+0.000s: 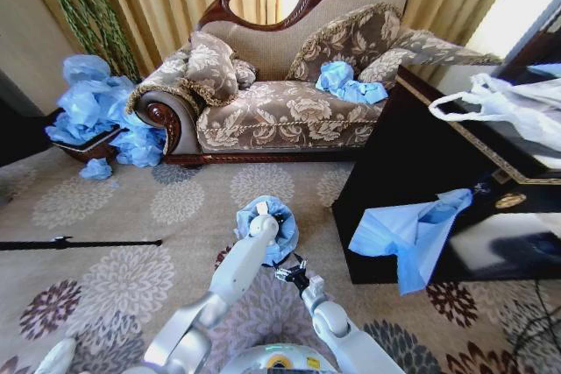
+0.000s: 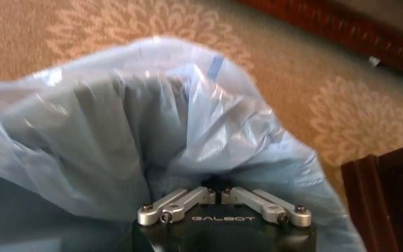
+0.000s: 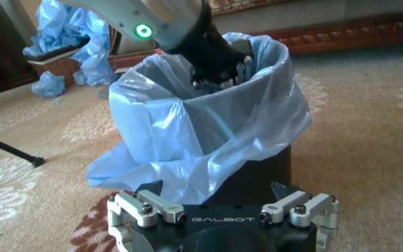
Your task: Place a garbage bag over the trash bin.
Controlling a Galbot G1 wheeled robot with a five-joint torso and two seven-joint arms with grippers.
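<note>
The trash bin (image 3: 261, 176), small and black, stands on the carpet with the light blue garbage bag (image 3: 187, 126) draped over its rim and hanging down its side. My left gripper (image 3: 222, 73) reaches down inside the bag's mouth. In the left wrist view this gripper (image 2: 217, 185) is shut, its tips buried in a fold of the garbage bag (image 2: 117, 131). My right gripper (image 3: 215, 190) stands open just in front of the bin's base, holding nothing. In the head view the garbage bag (image 1: 286, 232) sits around the end of the left arm and just above the right gripper (image 1: 293, 272).
A dark cabinet (image 1: 394, 172) stands close on the right, with another blue bag (image 1: 412, 234) draped on it and a white bag (image 1: 508, 102) on top. Behind is a sofa (image 1: 280, 111). A basket heaped with blue bags (image 1: 96, 111) and a black rod (image 1: 79, 243) lie left.
</note>
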